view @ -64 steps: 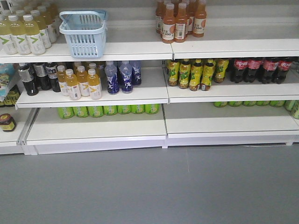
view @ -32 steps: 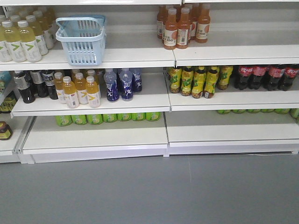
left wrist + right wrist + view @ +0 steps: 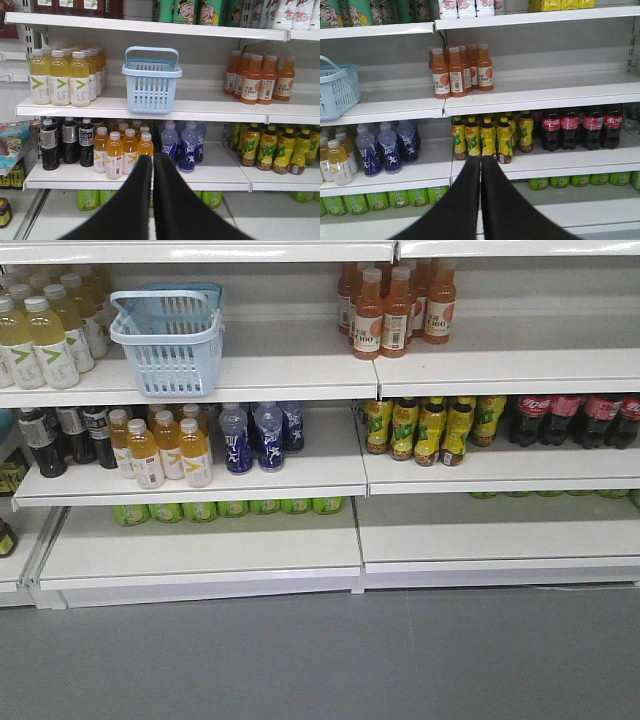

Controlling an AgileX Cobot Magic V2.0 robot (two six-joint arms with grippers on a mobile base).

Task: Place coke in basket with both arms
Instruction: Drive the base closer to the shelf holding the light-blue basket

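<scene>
Coke (image 3: 572, 129) sits at 2 o'clock off my right gripper (image 3: 480, 161), basket (image 3: 150, 92) at dead 12 o'clock off my left gripper (image 3: 152, 159), both clenched tight on nothing.

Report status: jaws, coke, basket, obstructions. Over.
Left and right jaws shut, empty. Coke untouched on shelf, right bay. Basket one shelf up, left bay. Yellow-labelled bottles crowd the coke's left side.
</scene>
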